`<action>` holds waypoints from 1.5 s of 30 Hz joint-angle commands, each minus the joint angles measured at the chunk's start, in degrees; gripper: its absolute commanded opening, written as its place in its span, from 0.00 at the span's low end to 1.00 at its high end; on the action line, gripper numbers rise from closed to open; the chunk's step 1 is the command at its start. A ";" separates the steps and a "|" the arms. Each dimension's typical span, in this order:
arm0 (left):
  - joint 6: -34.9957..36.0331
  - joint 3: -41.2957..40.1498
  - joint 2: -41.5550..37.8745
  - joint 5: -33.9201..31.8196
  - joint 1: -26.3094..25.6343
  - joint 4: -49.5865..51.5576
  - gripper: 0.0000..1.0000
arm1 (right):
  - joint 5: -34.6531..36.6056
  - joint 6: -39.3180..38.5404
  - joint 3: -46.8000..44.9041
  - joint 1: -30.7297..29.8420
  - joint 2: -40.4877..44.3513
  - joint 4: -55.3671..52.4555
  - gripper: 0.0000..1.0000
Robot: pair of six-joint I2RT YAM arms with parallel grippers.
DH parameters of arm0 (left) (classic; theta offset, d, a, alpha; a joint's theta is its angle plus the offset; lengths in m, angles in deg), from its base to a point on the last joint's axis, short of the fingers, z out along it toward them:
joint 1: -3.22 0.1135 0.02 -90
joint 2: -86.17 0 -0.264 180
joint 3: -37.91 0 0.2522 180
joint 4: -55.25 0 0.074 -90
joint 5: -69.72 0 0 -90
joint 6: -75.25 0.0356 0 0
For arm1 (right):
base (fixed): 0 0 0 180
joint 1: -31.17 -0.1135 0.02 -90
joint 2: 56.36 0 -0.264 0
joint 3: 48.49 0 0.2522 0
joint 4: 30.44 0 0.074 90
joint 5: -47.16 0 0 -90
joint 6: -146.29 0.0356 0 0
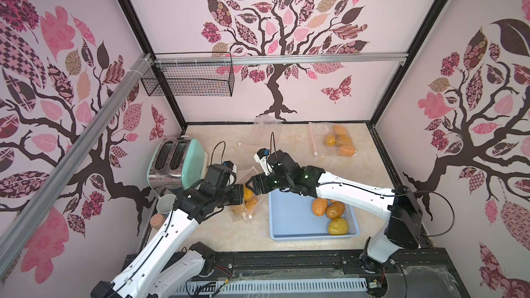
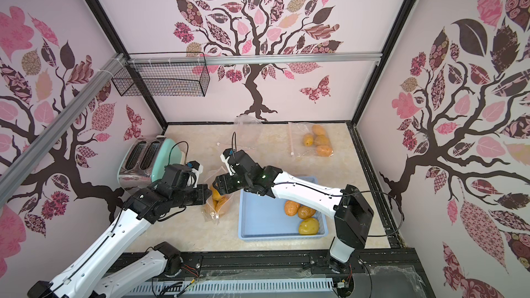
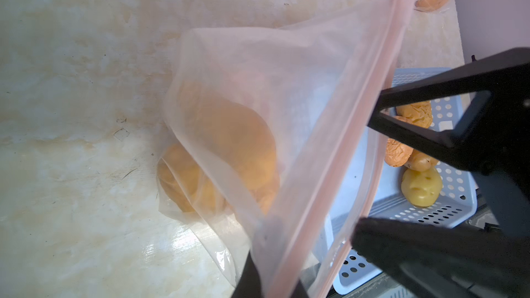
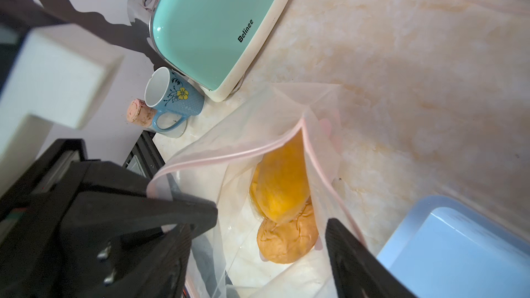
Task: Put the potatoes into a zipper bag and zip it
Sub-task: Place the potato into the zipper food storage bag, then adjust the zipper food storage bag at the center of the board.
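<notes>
Nearest me, the blue basket (image 1: 301, 237) is sitting on the marble table (image 1: 218, 233) and is holding the loose potatoes (image 1: 335, 210). I am counting at least two wrinkled orange ones and a smoother yellow one (image 1: 338, 226) toward its right side. Off to the left, a mug (image 1: 166, 204) and a jar with a pinkish round cork (image 1: 157, 220) are sitting just beside each other by the wall.

Just left of the basket, the zipper bag (image 1: 246, 210) is standing with its mouth open. In the right wrist view I am seeing two orange potatoes inside it (image 4: 284, 187), one resting on the other. The left gripper (image 1: 242, 194) is pinching the bag's pink-edged rim, jaws fully together on the film. The right gripper (image 1: 252, 186) is hovering over the mouth with its jaws spread wide and nothing between them.

Behind the left arm a mint toaster (image 1: 177, 161) is standing. Farthest off, a second bag (image 1: 322, 133) is lying flat with four potatoes in it, and an empty clear bag (image 1: 263, 127) is leaning at the back wall.
</notes>
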 commanded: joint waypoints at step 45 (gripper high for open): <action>4.88 8.20 6.00 3.85 -0.20 14.34 0.00 | -28.17 -87.83 -10.71 7.90 2.00 11.24 0.43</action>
